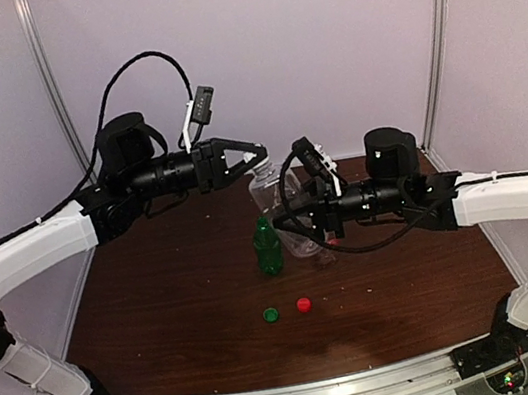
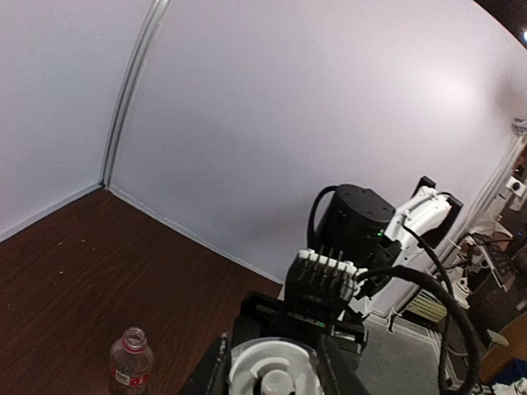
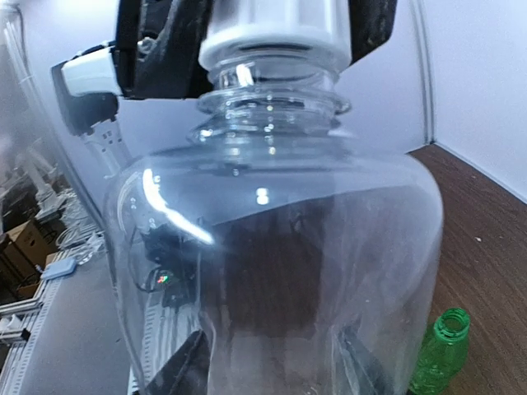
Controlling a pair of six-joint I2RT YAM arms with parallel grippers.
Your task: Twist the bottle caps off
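Work is centring on the white cap (image 3: 276, 33), which is sitting on the neck of the wide clear bottle (image 3: 272, 247), raised and leaning over the middle of the table (image 1: 161, 306); whether the bottle's base is touching the wood I cannot tell. The cap looks light, hard and ribless-smooth, so it is likely asking for a firm pinch across its full width rather than at its rim. The bottle's wall looks thin and glossy, probably giving under pressure and sliding easily, so the broad belly below the shoulder seems the place to brace it. The left end effector (image 1: 255, 156) is meeting the cap from the side, across the neck's axis, its dark fingers (image 3: 156, 49) appearing clamped against both sides of the cap. The right end effector (image 1: 299, 214) is clenched around the bottle's belly. The left arm is reaching in from the left with a raised, roughly level forearm; the right arm is stretching in level from the right, lower than its partner. Just beside the wide clear bottle, on its left, the green bottle (image 1: 267, 248) is standing open-necked. Nearer the arm bases than that bottle, the green cap (image 1: 270, 314) and red cap (image 1: 304, 304) are lying loose side by side. The red-label bottle (image 2: 130, 362) is standing capless on the table.
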